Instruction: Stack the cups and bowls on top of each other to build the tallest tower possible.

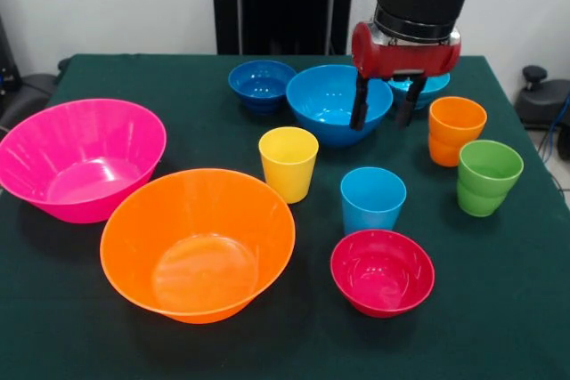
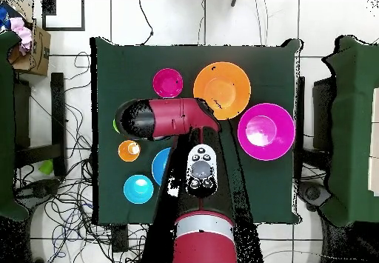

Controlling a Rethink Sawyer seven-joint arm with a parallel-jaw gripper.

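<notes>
Nothing is stacked; all cups and bowls stand apart on the green table (image 1: 508, 309). The large pink bowl (image 1: 80, 157) is at the left, with the large orange bowl (image 1: 196, 242) in front of it. The yellow cup (image 1: 288, 162) and light-blue cup (image 1: 372, 199) stand mid-table, and the small red bowl (image 1: 382, 271) is near the front. The small dark blue bowl (image 1: 262, 84) and medium blue bowl (image 1: 334, 100) are at the back. My gripper (image 1: 386, 109) hangs open and empty beside the medium blue bowl, partly hiding the small cyan bowl (image 1: 430, 88). The orange cup (image 1: 456, 129) and green cup (image 1: 487, 175) stand at the right.
In the overhead view my arm (image 2: 170, 118) covers the table's middle and part of the medium blue bowl (image 2: 158, 165); the orange bowl (image 2: 222, 90), pink bowl (image 2: 266, 130), cyan bowl (image 2: 138, 189) and orange cup (image 2: 129, 150) show around it. Cables lie on the floor.
</notes>
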